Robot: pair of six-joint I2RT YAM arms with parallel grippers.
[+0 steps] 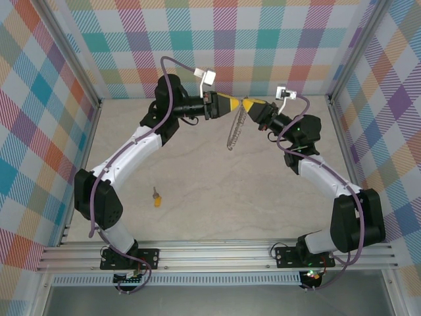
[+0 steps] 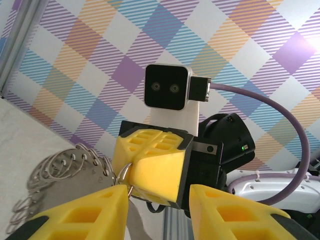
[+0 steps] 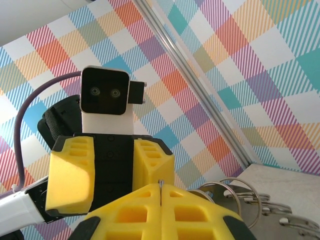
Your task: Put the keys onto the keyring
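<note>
The small key (image 1: 156, 197) with a yellow-orange head lies on the table at the near left, far from both grippers. The keyring (image 1: 235, 131), a silvery loop carrying smaller rings, hangs at the back centre from my right gripper (image 1: 248, 105), which is shut on its wire. In the right wrist view a thin metal edge shows between the closed tips of the right gripper (image 3: 161, 187), with the keyring (image 3: 235, 200) hanging beside them. My left gripper (image 1: 238, 105) faces it tip to tip. In the left wrist view the left gripper (image 2: 159, 192) stands open. One finger (image 2: 100, 210) touches the keyring (image 2: 65, 170).
Checked walls enclose the table (image 1: 210, 191) on three sides, with metal frame posts at the back corners. An aluminium rail (image 1: 217, 253) carrying both arm bases runs along the near edge.
</note>
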